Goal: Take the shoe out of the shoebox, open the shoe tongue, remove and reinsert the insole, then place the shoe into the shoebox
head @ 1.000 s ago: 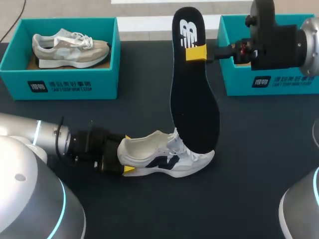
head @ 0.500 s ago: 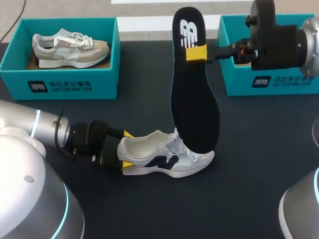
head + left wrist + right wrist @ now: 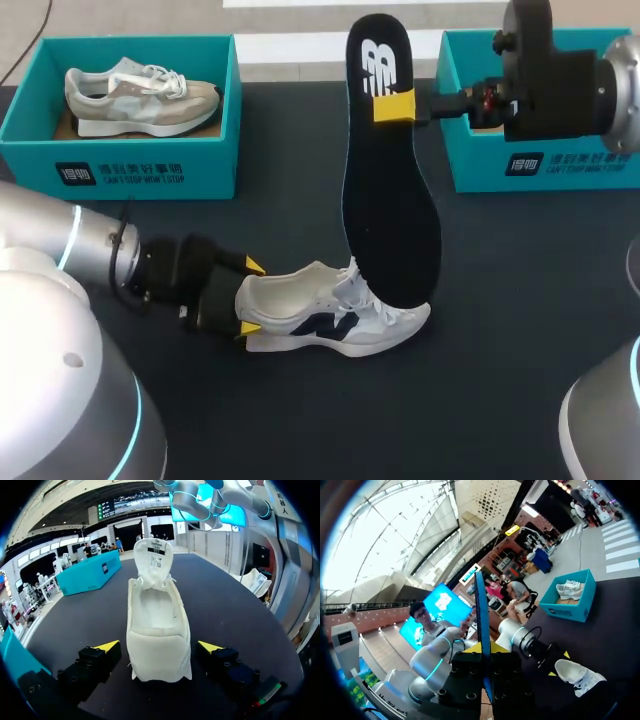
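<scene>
So the white shoe point(image 3: 335, 315) is out of its box and sits on its sole a bit in from the near edge of the table point(image 3: 300, 420), roughly mid-width, heel toward the left edge. The tongue is flipped up and the inside looks bare.

That's because the black insole point(image 3: 390, 220) is out. The right gripper point(image 3: 393, 107) is clamped on it near the heel end and holds it upright, toe end hanging well above the shoe. My guess is it's lined up that way to be fed back in toe-first.

The left gripper point(image 3: 247, 297) is spread wide with a finger on each side of the heel. The left wrist view shows gaps on both sides, so it isn't gripping. It's moving up and away from the heel.

The teal shoebox point(image 3: 480, 165) sits at the far right corner, half hidden by the right arm. A second box point(image 3: 130, 170) at the far left corner holds a beige shoe point(image 3: 140, 95).
</scene>
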You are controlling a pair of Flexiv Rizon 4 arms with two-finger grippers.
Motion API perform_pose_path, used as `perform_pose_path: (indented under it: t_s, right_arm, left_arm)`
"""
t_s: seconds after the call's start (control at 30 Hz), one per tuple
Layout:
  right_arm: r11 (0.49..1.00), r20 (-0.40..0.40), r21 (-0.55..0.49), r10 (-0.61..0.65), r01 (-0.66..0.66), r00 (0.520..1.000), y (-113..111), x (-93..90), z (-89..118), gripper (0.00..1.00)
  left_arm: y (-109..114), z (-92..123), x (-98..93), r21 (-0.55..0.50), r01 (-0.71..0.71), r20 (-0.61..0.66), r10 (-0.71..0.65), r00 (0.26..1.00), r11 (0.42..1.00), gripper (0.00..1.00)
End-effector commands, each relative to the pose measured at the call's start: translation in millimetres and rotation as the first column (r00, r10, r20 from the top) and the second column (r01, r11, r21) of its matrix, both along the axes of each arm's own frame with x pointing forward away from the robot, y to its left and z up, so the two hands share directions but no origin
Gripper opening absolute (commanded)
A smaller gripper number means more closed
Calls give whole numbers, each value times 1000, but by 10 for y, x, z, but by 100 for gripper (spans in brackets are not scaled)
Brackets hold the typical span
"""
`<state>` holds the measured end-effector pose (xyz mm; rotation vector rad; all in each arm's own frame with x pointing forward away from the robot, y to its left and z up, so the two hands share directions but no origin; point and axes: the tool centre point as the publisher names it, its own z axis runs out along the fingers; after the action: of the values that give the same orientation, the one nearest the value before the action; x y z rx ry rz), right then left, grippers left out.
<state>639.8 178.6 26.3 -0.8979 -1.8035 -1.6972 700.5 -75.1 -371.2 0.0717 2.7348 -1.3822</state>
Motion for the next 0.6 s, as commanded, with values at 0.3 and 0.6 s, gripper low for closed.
perform_pose_path:
  t_s: [0.3, 0.6]
  right_arm:
    - [1000, -2, -3, 0, 0, 1000, 34, 18, 0, 0]
    - [1000, -2, -3, 0, 0, 1000, 34, 18, 0, 0]
  left_arm:
    - [-5, 227, -4, 229, -24, -34, 33, 999, 973, 100]
    - [-10, 258, -6, 308, -10, -26, 19, 999, 951, 100]
